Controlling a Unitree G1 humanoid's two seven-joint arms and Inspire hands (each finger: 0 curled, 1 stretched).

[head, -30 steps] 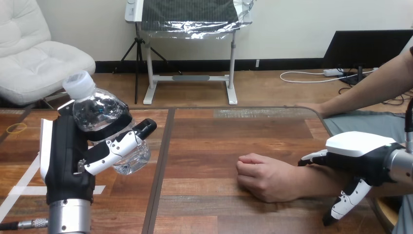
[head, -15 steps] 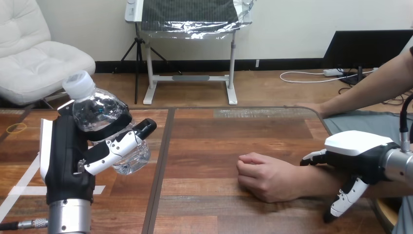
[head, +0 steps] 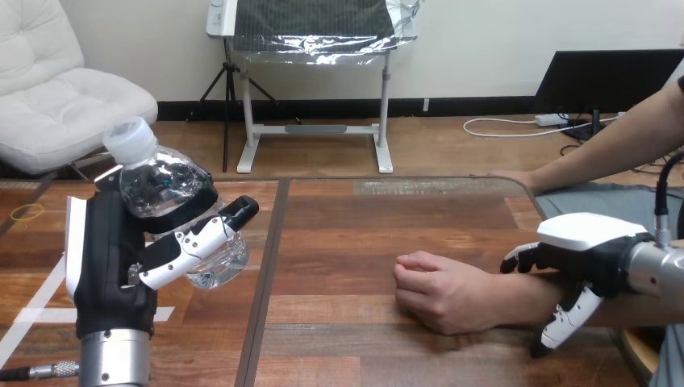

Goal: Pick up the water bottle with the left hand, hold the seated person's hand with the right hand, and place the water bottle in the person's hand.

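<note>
Clearly, the left hand (head: 113, 266) had its fingers (head: 181, 254) wrapped round the middle of the water bottle (head: 165, 189), which was tilted above the left of the bench (head: 363, 234). Its thin, clear plastic probably dented and slipped easily, so a moderate mid-body hold suited it. At the right, the right hand (head: 585, 242) lay over the person's wrist (head: 516, 294); whether it gripped could not be told.
</note>
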